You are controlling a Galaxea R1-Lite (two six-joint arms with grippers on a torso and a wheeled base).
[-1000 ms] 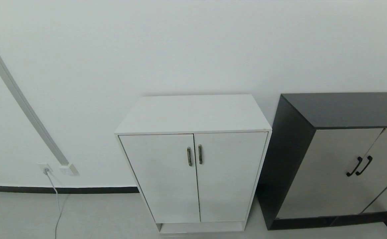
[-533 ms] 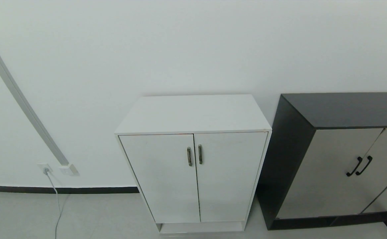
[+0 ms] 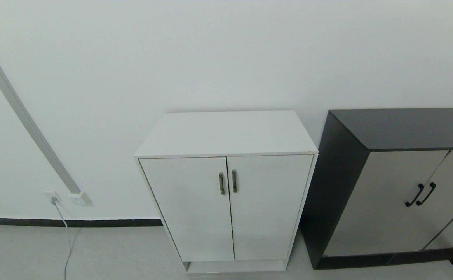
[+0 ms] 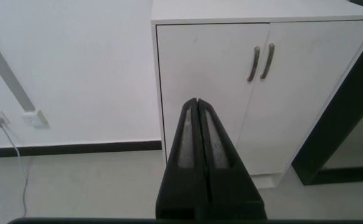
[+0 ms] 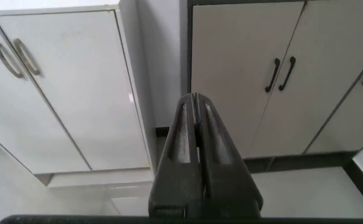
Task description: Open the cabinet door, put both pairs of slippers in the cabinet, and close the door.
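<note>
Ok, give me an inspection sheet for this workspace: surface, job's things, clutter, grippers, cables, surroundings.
Surface: grey floor, both cabinets standing on it.
Job's things: white cabinet, both doors shut, paired handles at the middle seam.
Clutter: nothing seen.
Grippers: left gripper and right gripper, jaws shut, empty, apart from the cabinets.
Cables: grey cable plugged into wall outlet, trailing to the floor.
Surroundings: white wall, slanted conduit, dark cabinet right of the white one, doors shut.
</note>
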